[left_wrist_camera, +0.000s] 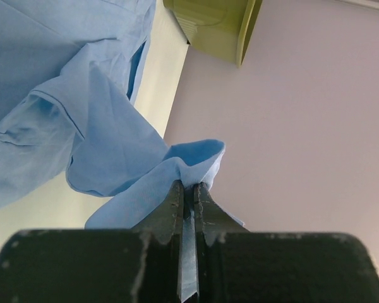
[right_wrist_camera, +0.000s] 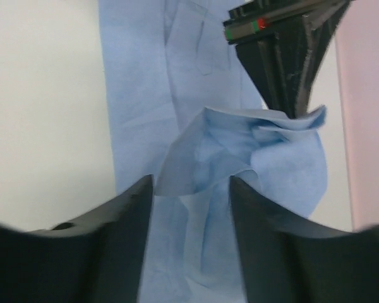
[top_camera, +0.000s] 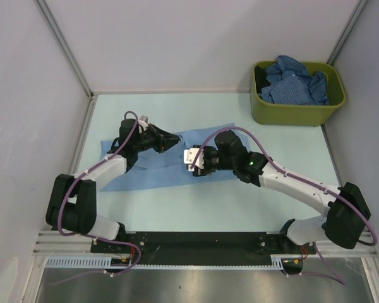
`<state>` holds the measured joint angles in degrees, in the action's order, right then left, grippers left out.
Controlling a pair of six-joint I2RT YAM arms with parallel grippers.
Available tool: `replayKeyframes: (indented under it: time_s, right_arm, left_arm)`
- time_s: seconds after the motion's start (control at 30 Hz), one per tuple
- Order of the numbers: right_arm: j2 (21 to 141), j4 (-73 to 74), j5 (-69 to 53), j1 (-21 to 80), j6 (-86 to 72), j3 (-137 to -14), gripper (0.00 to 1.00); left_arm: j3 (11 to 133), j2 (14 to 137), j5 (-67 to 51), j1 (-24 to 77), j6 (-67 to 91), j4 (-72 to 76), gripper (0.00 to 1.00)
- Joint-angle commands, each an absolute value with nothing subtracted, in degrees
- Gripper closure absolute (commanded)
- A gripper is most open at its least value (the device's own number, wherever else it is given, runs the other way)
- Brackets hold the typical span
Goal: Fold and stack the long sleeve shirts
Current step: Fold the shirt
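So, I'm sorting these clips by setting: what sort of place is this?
Probably a robotics lab cell: plain white panels wall in a pale table, two arms are bolted to its near rail, with a light blue shirt between them.

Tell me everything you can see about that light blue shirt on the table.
The light blue shirt is plain, thin, soft-looking cloth with stitched seams, spread mostly flat across the pale table. One part is raised off the surface into a crumpled peak. The left gripper is shut on that fold, with cloth squeezed between its fingers. The right gripper is open close to the raised part and is not clamping it.
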<state>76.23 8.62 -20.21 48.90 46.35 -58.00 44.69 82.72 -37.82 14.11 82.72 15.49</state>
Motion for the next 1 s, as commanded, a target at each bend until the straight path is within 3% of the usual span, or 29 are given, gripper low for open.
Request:
replayKeyframes:
  time_s: [0.0,0.03,0.1,0.23,0.3,0.37,0.4,0.43,0.5,0.53,0.6,0.63,0.7,0.83,0.97]
  right_arm:
    - [80.5,6.2,-20.7,50.8,51.0,-61.4,0.52]
    - [81.1,6.4,-20.6,50.7,51.6,-62.0,0.58]
    - [82.5,9.0,-21.3,50.7,51.8,-64.8,0.61]
    - [83.1,14.8,-25.4,50.6,52.7,-67.8,0.45]
    - [83.7,14.9,-23.7,51.1,54.0,-67.9,0.46]
    - [84.9,14.3,-21.7,51.1,54.9,-68.5,0.69]
    - [85.3,14.8,-21.8,50.5,55.0,-69.4,0.89]
    - [85.5,15.1,-22.4,49.8,54.0,-70.5,1.00]
    - [85.9,18.5,-28.0,46.3,51.5,-75.1,1.00]
    - [85.8,20.7,-29.1,45.5,50.8,-76.4,1.00]
    - [84.6,22.1,-31.8,43.9,50.2,-78.5,1.00]
    - [83.9,22.6,-32.3,43.5,49.8,-78.7,1.00]
    - [82.2,23.3,-33.7,43.2,49.8,-78.3,1.00]
    - [81.2,23.9,-35.2,43.7,50.8,-76.9,1.00]
    - [81.5,24.3,-36.3,43.9,52.2,-76.6,1.00]
  left_arm:
    - [42.4,80.7,-37.3,12.9,87.4,20.6,0.92]
    - [42.3,80.0,-37.4,12.9,87.4,20.7,0.92]
    - [42.3,79.0,-36.9,12.8,86.3,19.8,0.92]
    - [41.5,77.5,-36.5,12.6,86.3,19.5,0.91]
    - [41.0,77.1,-36.5,12.6,86.3,19.9,0.91]
    - [41.0,76.3,-36.7,12.6,86.7,20.0,0.90]
    - [40.8,75.9,-37.0,12.6,86.7,20.0,0.90]
    - [40.7,75.3,-36.8,12.7,86.4,19.9,0.89]
    - [40.9,73.5,-36.7,12.6,85.0,17.8,0.74]
    - [41.2,72.6,-36.7,12.6,82.4,17.1,0.58]
    - [43.1,70.3,-37.2,10.5,72.5,12.1,0.37]
    - [44.6,69.6,-36.9,9.2,68.3,7.9,0.18]
    - [47.9,66.8,-36.5,4.8,58.9,-3.3,0.12]
    - [46.4,60.8,-38.8,1.8,52.7,-9.9,0.01]
    - [47.7,58.8,-45.1,1.8,41.7,-13.5,0.01]
